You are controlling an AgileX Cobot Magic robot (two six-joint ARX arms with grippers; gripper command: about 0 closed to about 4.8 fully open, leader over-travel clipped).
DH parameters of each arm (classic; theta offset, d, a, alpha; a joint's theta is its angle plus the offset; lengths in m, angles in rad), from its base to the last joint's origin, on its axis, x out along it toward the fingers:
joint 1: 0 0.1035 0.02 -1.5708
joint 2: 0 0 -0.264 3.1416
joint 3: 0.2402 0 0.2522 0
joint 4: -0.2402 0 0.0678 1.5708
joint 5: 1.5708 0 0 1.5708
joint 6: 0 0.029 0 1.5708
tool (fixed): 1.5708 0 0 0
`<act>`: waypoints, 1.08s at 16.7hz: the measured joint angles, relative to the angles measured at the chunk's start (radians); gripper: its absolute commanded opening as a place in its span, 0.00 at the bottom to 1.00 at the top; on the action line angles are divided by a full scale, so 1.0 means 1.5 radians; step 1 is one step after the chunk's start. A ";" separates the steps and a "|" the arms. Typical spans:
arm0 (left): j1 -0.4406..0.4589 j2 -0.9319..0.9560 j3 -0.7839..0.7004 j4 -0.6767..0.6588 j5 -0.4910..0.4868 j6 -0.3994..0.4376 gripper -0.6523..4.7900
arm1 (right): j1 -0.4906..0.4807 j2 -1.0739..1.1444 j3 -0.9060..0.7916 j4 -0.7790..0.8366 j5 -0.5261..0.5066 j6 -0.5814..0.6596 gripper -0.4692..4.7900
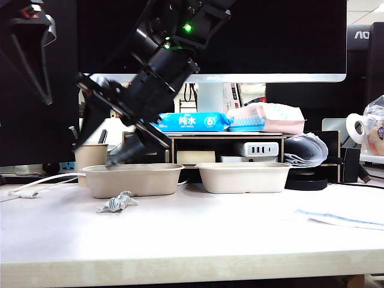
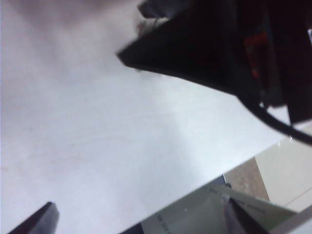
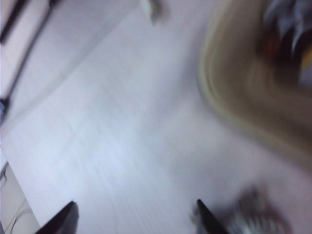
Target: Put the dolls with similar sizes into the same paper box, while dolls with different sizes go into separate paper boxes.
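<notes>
Right gripper (image 1: 114, 161), fingers apart, hangs over left box (image 1: 132, 179), blocking pen cup (image 1: 90, 156); striped doll (image 1: 117, 203) lies below. Left gripper (image 2: 141, 214), upper left, spread wide.

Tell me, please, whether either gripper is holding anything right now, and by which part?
Nothing is held. The right gripper hangs open above the table beside the left paper box, near the striped doll. The left gripper is open over bare tabletop.
</notes>
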 measured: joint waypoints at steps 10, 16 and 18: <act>0.000 0.000 0.000 -0.002 0.000 0.005 1.00 | 0.006 0.002 -0.001 -0.100 0.075 0.002 0.63; 0.000 0.000 0.000 -0.004 0.001 0.005 1.00 | 0.005 0.006 -0.001 -0.105 0.104 0.016 0.61; 0.000 0.000 0.000 -0.005 0.002 0.005 1.00 | 0.005 0.022 -0.001 -0.105 0.084 0.021 0.61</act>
